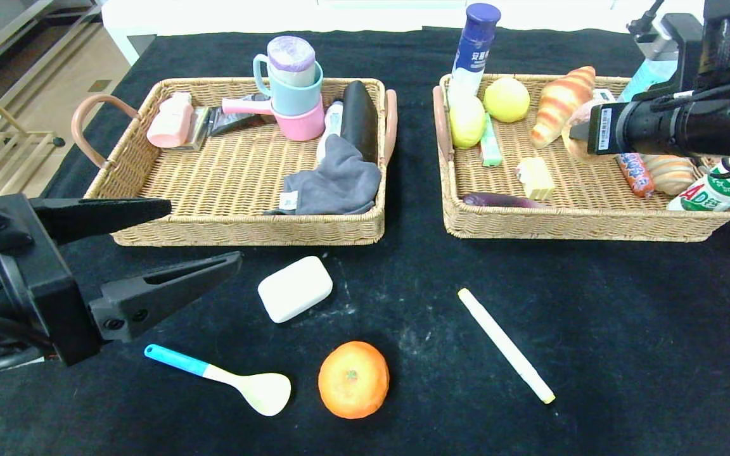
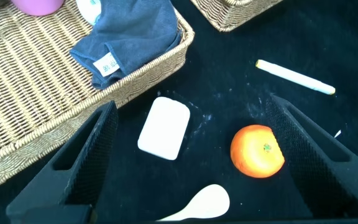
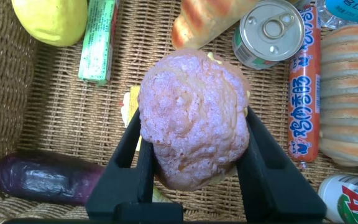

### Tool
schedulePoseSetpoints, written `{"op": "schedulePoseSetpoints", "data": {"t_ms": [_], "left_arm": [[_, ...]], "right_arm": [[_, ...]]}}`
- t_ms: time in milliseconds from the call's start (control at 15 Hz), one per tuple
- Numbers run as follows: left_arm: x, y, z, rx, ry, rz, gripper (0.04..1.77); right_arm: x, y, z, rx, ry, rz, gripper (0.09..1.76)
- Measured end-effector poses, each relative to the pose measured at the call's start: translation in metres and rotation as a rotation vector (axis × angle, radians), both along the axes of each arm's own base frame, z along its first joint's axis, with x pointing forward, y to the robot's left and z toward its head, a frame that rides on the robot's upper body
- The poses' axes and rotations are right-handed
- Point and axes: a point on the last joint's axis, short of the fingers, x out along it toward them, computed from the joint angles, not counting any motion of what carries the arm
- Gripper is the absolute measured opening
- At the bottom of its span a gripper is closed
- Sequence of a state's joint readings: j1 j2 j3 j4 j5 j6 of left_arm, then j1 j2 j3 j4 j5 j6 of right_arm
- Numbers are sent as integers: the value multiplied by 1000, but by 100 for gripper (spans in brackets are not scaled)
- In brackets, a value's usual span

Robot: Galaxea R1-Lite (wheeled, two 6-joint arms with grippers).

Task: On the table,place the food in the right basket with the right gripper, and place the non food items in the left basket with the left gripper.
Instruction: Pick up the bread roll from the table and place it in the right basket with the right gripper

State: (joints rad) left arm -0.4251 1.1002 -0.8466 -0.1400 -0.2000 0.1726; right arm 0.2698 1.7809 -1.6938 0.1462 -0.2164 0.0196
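Right wrist view: a bread roll (image 3: 194,118) is clamped in the right gripper (image 3: 194,168) at frame centre above the right basket (image 3: 61,118), and is best released low over bare wicker, while the left gripper (image 1: 168,237) is held wide open at the left.

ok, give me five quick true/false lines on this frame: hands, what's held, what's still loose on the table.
1. The right hand is shut on a bread bun over the right basket. True.
2. The left hand holds the white soap bar. False: it is open and empty, with the bar lying on the table.
3. An orange lies on the table outside both baskets. True.
4. The white marker is in the left basket. False: it lies on the table.
5. The spoon has a red handle. False: the handle is blue.
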Motion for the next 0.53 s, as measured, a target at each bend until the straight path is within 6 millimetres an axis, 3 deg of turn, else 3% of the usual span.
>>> {"op": "schedulePoseSetpoints", "data": {"t_ms": [67,267,533], "left_arm": [[0,0,0,0,0,0,172],[-1,0,0,-1,-2,0,172],[-1,0,1,-2,-4,1,172]], "right_arm": [[0,0,0,-1,1,-1,83],[0,0,-1,0,2,1,113],[0,0,0,3,1,-1,137]]}}
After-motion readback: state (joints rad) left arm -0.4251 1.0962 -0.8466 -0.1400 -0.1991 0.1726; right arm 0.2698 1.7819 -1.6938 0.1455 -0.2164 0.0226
